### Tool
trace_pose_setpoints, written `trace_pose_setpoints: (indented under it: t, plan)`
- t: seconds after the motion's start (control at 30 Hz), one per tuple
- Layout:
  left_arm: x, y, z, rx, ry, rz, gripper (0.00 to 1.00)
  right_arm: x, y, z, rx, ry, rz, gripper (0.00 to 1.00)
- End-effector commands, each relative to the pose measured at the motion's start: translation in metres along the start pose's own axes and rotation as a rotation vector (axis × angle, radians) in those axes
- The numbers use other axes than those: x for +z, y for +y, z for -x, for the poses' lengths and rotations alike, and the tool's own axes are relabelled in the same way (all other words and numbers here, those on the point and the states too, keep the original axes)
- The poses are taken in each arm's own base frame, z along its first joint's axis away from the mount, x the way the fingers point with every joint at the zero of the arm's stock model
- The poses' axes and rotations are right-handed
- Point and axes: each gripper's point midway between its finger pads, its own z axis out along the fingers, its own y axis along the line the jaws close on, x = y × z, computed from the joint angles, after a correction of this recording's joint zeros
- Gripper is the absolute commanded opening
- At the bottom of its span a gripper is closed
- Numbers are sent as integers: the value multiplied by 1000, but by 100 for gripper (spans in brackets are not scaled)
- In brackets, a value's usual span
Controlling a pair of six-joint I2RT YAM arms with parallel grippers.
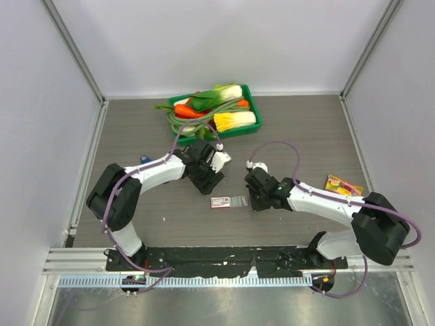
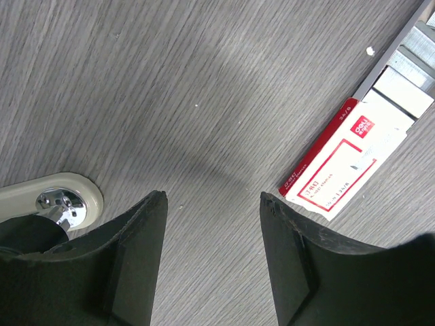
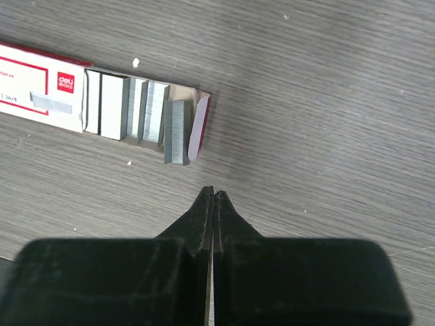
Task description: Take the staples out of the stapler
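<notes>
The stapler shows in the left wrist view, as a cream rounded end with a chrome rivet [image 2: 62, 198] beside my left finger. My left gripper [image 2: 212, 195] [image 1: 211, 185] hangs open over bare table with nothing between its fingers. Ahead of it lies the red-and-white staple box [image 2: 340, 166] [image 1: 228, 202] with its drawer pulled out. Several grey strips of staples [image 3: 146, 112] lie in that drawer, and one strip [image 3: 177, 132] juts past the drawer's edge. My right gripper [image 3: 214, 192] [image 1: 253, 202] is shut on nothing, just short of that strip.
A green tray [image 1: 253, 102] of toy vegetables stands at the back centre. A yellow packet [image 1: 343, 185] lies at the right. The blue [image 1: 146, 159] of the stapler peeks out beside the left arm. Tiny white crumbs dot the wood near the box.
</notes>
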Motion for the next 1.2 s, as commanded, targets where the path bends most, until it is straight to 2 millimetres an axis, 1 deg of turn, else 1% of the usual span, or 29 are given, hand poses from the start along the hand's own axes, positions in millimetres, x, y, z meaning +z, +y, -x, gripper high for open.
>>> trace_pose_setpoints:
  t: [0.0,0.2,0.37,0.47,0.57,0.67,0.7,0.83,1.03,1.17]
  plan:
    - [-4,-3,10,12,-23,-20,61,-4,20,23,15,-129,117,1]
    - [-2,-3,10,13,-17,-20,61,1,26,28,-1,-148,148,1]
    - [-3,-2,10,14,-16,-17,61,7,26,25,-9,-129,140,1]
    - [-2,-2,9,15,-13,-17,61,7,27,25,-10,-130,147,1]
    - [-1,-1,8,15,-8,-16,61,5,27,25,-10,-133,151,1]
    - [-2,-2,9,18,-11,-15,61,-2,26,27,-9,-150,157,1]
    - [-2,-1,8,16,-10,-12,61,-7,28,31,-6,-171,167,1]
    - [-3,-1,9,18,-12,-11,61,-17,29,33,-4,-196,192,1]
    - [-4,-1,9,19,-13,-11,61,-10,20,14,0,-148,173,1]
    - [-4,-1,9,20,-10,-10,61,-9,18,6,5,-131,172,1]
